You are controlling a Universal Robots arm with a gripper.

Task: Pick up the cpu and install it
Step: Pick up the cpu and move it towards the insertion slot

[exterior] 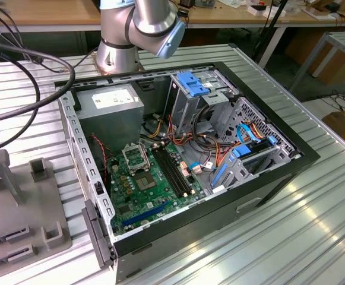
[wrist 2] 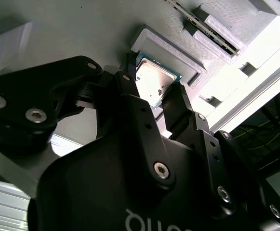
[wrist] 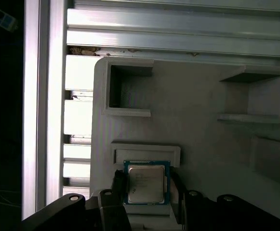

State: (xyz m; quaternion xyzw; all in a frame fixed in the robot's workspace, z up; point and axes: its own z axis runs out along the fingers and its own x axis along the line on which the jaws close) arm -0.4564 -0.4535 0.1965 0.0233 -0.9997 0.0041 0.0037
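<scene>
Gripper [wrist: 147, 186] stands part-open, its 2 fingers [wrist: 117, 180] gripping the cpu [wrist: 146, 182] by its opposite edges, with the cpu seated in the grey tray's [wrist: 202, 144] recess; off-centre grip would likely tilt, jam or drop it.

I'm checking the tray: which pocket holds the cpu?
The pocket at the gripper holds the cpu; the two pockets beyond it sit empty.
</scene>
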